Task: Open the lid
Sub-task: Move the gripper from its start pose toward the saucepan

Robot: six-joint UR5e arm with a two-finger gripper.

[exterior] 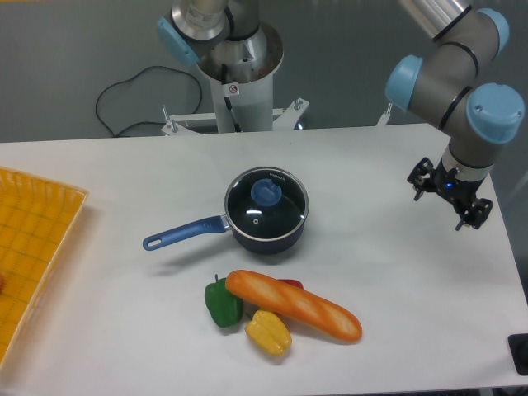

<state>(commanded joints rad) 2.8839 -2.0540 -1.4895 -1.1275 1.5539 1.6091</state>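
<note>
The lid (pixel 280 216), clear glass with a thin metal rim and a blue knob (pixel 266 192), rests flat on the dark blue saucepan (pixel 264 241) near the middle of the table. The pan's blue handle (pixel 186 233) points left and toward the front. My gripper (pixel 446 199) hangs far to the right of the pan, near the table's right edge and well apart from the lid. Its dark fingers (pixel 419 177) are spread, with nothing between them.
In front of the pan lie a baguette (pixel 297 306), a green pepper (pixel 222 303), a yellow pepper (pixel 268 332) and a bit of a red one (pixel 290 284). An orange tray (pixel 33 247) sits at the left edge. The arm's base (pixel 235 74) and a cable (pixel 136 95) are behind.
</note>
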